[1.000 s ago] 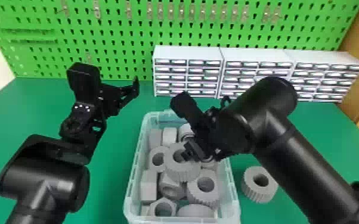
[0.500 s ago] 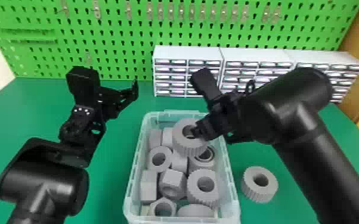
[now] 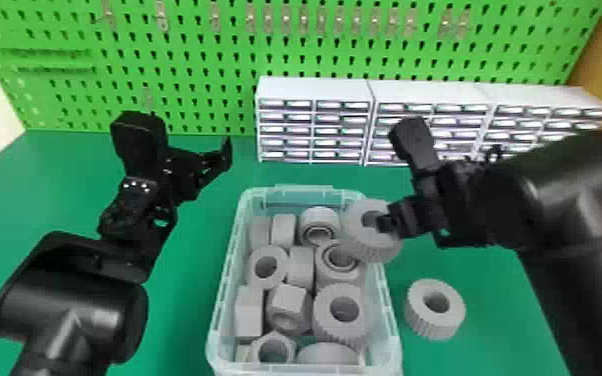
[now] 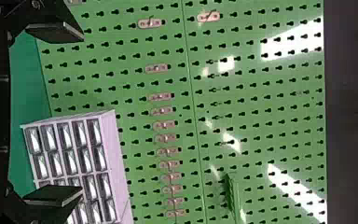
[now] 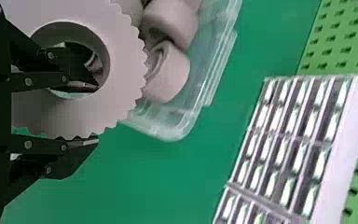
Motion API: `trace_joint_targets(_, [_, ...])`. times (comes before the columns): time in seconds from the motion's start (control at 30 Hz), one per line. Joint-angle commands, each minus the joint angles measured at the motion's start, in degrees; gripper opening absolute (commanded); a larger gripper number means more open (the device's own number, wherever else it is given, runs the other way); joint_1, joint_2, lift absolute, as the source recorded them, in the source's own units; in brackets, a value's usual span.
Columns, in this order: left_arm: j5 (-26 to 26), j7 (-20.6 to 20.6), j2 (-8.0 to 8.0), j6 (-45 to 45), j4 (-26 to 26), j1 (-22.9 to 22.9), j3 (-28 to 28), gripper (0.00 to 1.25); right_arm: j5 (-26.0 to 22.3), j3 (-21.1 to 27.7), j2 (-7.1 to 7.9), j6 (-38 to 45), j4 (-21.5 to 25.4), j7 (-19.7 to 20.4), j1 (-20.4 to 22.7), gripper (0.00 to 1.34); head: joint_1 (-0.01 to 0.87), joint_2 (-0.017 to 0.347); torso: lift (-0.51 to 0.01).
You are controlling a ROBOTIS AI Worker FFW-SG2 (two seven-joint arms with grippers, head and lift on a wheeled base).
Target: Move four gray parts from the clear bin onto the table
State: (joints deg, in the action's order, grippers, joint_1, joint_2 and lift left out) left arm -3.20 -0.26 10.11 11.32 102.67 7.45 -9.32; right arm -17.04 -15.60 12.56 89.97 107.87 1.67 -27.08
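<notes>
My right gripper [image 3: 390,222] holds a toothed gray ring [image 3: 365,247] over the right wall of the clear bin [image 3: 393,320]. In the right wrist view, my right gripper [image 5: 91,114] is shut on the rim of the ring [image 5: 126,70], one finger through its hole and the other outside. Several gray parts, among them a toothed ring [image 3: 325,320], lie in the bin. Another toothed gray ring [image 3: 422,320] rests on the table right of it. My left gripper [image 3: 192,135] is parked at the left, open and holding nothing; the left wrist view shows its spread gripper [image 4: 67,114].
White drawer cabinets [image 3: 315,90] line the back of the green table [image 3: 185,310], before a green pegboard [image 3: 215,55]. The bin stands between the two arms.
My right gripper has lifted the toothed ring from among the parts and carried it rightward to the bin's right wall. The left arm has hardly moved.
</notes>
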Motion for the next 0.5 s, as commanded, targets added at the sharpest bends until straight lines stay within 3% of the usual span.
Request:
trace_joint_targets(0.0, [0.21, 0.00, 0.00, 0.10, 0.25, -0.06, 0.27, 1.12, 0.70, 4.00, 0.80, 0.11, 0.59, 0.00, 2.29, 0.24, 0.686, 0.026, -0.050])
trace_joint_targets(0.47, [0.12, 0.00, 0.00, 0.10, 0.52, -0.33, 0.44, 1.12, 8.52, 10.86, 1.94, 0.11, 2.35, 0.00, 7.04, 0.24, 0.686, 0.026, -0.050])
